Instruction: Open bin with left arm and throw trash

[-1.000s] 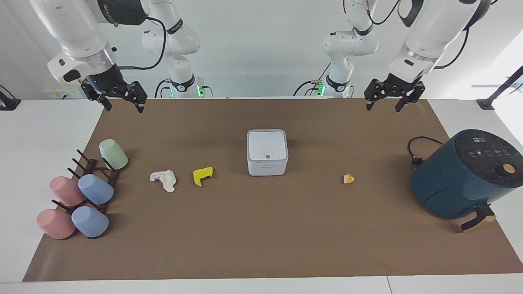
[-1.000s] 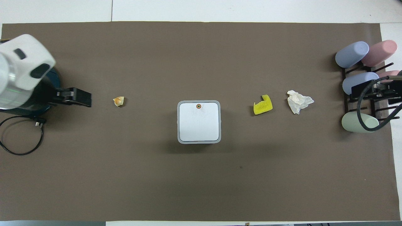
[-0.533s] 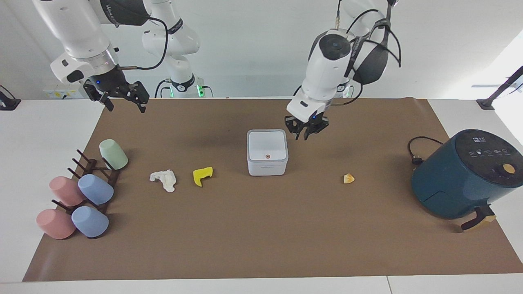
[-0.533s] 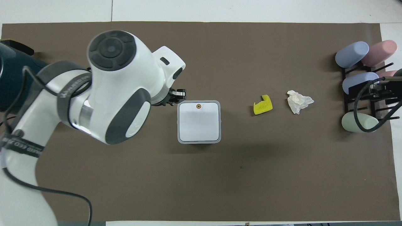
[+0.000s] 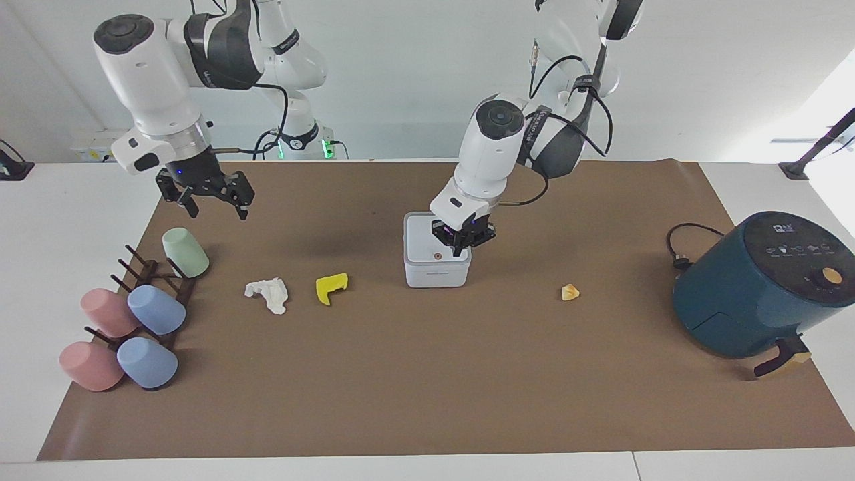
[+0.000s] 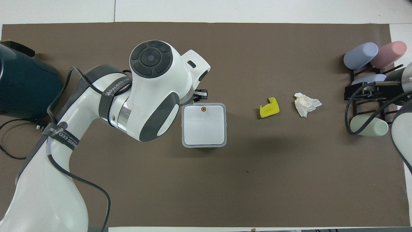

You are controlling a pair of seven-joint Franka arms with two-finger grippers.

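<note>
The white bin [image 5: 427, 267] [image 6: 203, 129] stands mid-mat with its lid down and an orange dot on the lid. My left gripper [image 5: 459, 250] [image 6: 200, 95] is shut, its tips down at the lid's corner beside the dot; I cannot tell whether they touch it. The trash lies on the mat. A white tissue [image 5: 268, 294] [image 6: 306, 103] and a yellow piece [image 5: 330, 287] [image 6: 269, 108] lie toward the right arm's end. An orange chunk [image 5: 570, 292] lies toward the left arm's end, hidden in the overhead view. My right gripper [image 5: 211, 200] [image 6: 360, 91] hangs open over the mat by the cups.
A dark-teal air fryer [image 5: 761, 287] [image 6: 25, 87] with its cable [image 5: 681, 247] stands at the left arm's end. A rack [image 5: 150, 280] with several pastel cups [image 5: 155, 308] [image 6: 360, 55] stands at the right arm's end.
My left arm swung from its end of the table down to the bin's lid, and its gripper went from open to shut. The right gripper came down a little toward the cups.
</note>
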